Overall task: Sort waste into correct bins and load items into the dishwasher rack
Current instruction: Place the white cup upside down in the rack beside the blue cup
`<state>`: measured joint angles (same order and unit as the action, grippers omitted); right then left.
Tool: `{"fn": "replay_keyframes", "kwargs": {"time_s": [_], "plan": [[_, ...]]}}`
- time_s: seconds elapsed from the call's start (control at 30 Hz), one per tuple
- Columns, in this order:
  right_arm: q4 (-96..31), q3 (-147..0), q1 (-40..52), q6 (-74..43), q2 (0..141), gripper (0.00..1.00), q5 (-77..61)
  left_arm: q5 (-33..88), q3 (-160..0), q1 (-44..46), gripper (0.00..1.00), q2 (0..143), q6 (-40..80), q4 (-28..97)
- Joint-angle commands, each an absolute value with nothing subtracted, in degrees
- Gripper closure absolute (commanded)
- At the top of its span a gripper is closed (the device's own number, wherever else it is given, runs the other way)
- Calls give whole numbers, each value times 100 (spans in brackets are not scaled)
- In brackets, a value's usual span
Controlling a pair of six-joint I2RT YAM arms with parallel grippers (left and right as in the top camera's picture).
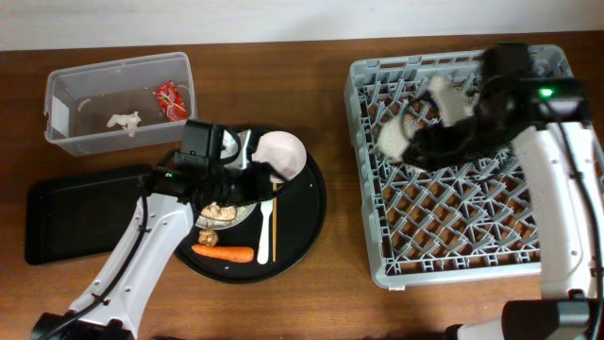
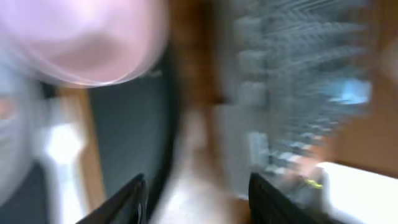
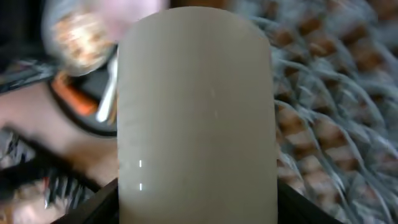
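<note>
My right gripper (image 1: 401, 144) is shut on the small cream cup (image 1: 388, 140) and holds it over the far left part of the grey dishwasher rack (image 1: 453, 217). In the right wrist view the cup (image 3: 196, 112) fills the space between the fingers (image 3: 198, 205). My left gripper (image 1: 258, 178) is open and empty over the round black serving tray (image 1: 304, 217), next to the pinkish bowl (image 1: 283, 153). The blurred left wrist view shows its fingers (image 2: 196, 202) apart with nothing between them, and the bowl (image 2: 87, 37) at upper left. A carrot (image 1: 224, 252), white fork (image 1: 265, 234) and plate with food scraps (image 1: 219, 213) lie on the serving tray.
The clear tub (image 1: 85, 94) at the back left holds a red wrapper (image 1: 171, 98) and a white paper scrap (image 1: 123, 120). The shallow black tray (image 1: 75, 208) lies left of the serving tray. A thin wooden chopstick (image 1: 275, 222) lies beside the fork.
</note>
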<state>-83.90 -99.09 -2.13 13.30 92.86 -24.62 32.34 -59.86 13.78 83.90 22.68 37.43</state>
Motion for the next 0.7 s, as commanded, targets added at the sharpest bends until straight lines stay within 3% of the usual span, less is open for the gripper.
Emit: {"fn": "replay_keyframes", "kwargs": {"time_s": [0.0,0.23,0.47,0.67], "plan": [[-8423,-10291,-941,427,9240,39,-1826,967,-6005,1369,47,8320,1962,4134],[-8468,-10938,-2484,-504,9290,36,-1321,-947,-6005,1369,46,7699,1964,4565],[-8554,-11059,-3413,-711,10047,38,-1330,-1037,-6005,1369,46,6928,1962,4567],[-8715,-11631,-3566,-803,11091,39,-1278,-1035,-6005,1372,46,6801,1962,4576]]}}
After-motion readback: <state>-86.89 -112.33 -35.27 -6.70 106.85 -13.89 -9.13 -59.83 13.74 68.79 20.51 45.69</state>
